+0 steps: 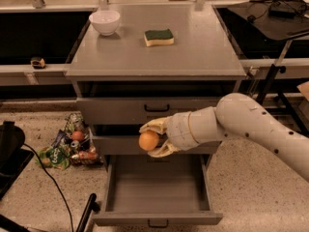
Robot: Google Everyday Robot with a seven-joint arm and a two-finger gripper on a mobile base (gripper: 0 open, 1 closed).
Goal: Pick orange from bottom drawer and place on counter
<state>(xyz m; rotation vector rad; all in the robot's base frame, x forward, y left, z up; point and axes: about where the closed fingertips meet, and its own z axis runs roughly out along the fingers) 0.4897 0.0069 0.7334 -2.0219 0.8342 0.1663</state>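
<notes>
You have the gripper hanging in front of the middle drawer, below the counter's front edge and a little left of its centre. Its 2 fingers are pinching the orange, 1 over the top and 1 underneath. The orange is held in the air above the bottom drawer and touches neither drawer.

The bottom drawer is pulled well out, its grey floor in plain view and its small black handle on the front face. The top drawer is shut. The arm comes in from the right and crosses in front of the cabinet's front right corner.

On the counter, a white bowl stands near the back left corner. A sponge, green on top and yellow below, lies in the back half about midway across, apart from the bowl. Open grey surface runs along the whole front edge and down the right edge to the front right corner.

On the floor left of the cabinet lies a heap of colourful packets with a reddish round item among them; you cannot read their print. A black cable trails across the floor in front of the heap.
</notes>
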